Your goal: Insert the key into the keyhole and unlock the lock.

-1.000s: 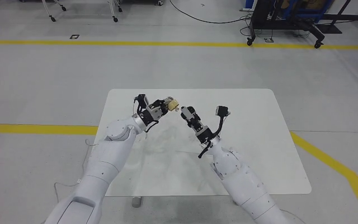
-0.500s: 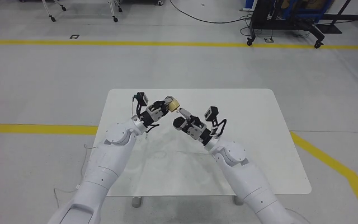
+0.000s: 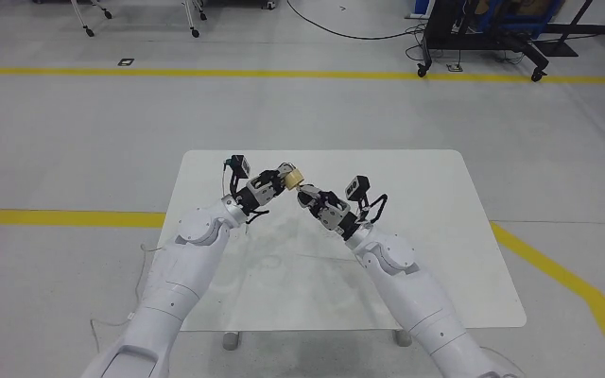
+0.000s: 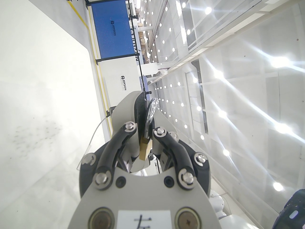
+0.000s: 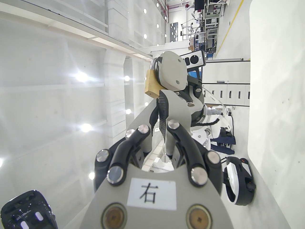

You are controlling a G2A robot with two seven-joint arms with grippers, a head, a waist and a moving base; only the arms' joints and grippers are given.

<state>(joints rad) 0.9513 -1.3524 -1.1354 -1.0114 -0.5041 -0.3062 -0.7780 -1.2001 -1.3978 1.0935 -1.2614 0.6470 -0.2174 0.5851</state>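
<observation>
The left gripper (image 3: 280,179) is clamped on the lock (image 5: 151,83), a small brass padlock held in the air over the bench (image 3: 444,236). The lock's silver shackle (image 5: 155,62) is tucked against a gripper finger and its brass body juts out to one side. The right gripper (image 5: 163,100) has its fingers pressed tight together. Its tip sits right at the lock's free end, though whether it touches cannot be told. The two grippers meet over the middle of the bench, nearer its far edge. The bench is a white slab with rounded corners, and faint grey speckles (image 4: 35,137) and smudges mark its top. Around it lies a pale grey floor (image 3: 95,142) crossed by yellow lines (image 3: 284,72). A black wheeled frame (image 3: 482,42) and a loose dark cable (image 3: 350,34) lie beyond the far line. The wrist views take in a blue panel (image 4: 112,34), white cabinets (image 5: 226,94) and rows of ceiling lights (image 4: 207,10). The key cannot be made out between the right gripper's black pads. The keyhole is hidden behind that gripper's tip. From the left wrist only a sliver of brass shows in the gap between the fingers. The wheeled frame is cut off at the top view's edge.
</observation>
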